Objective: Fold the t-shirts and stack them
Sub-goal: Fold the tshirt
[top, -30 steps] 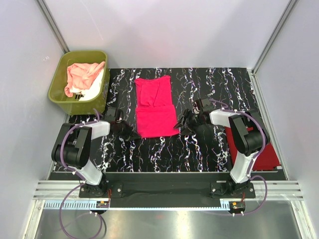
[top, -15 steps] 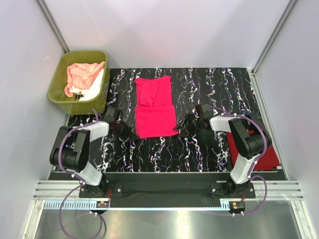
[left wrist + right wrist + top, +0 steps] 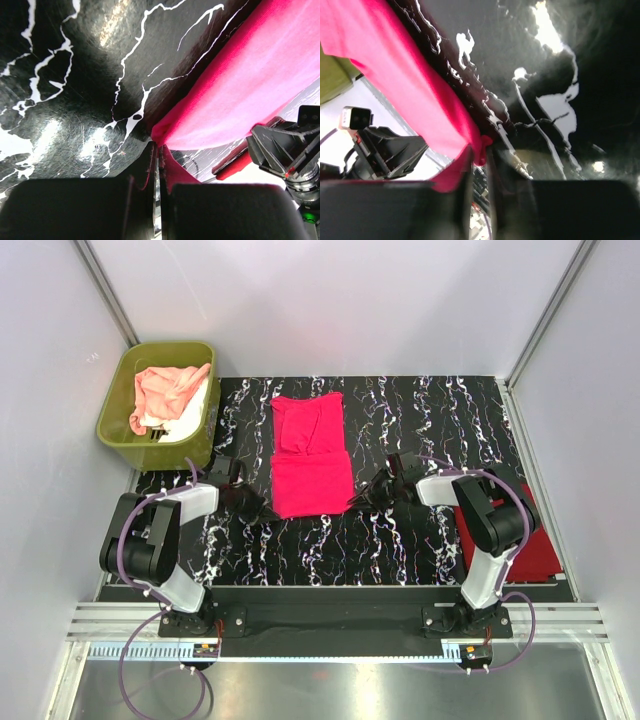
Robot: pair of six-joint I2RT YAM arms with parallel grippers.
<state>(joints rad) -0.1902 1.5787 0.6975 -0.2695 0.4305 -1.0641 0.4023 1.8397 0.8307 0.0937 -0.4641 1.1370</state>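
You have a left arm (image 3: 160, 530) and a right arm (image 3: 492, 525) with pale grey shells over black joints. A purple cable (image 3: 122, 540) loops along each, down to black bolted bases (image 3: 190, 621). The left pincer (image 3: 268, 512) and right pincer (image 3: 362, 498) are matt black.

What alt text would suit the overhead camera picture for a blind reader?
A hot pink t-shirt lies on a black marbled table, the left end effector and right end effector each at a near corner. An olive tub at far left holds peach and white shirts.
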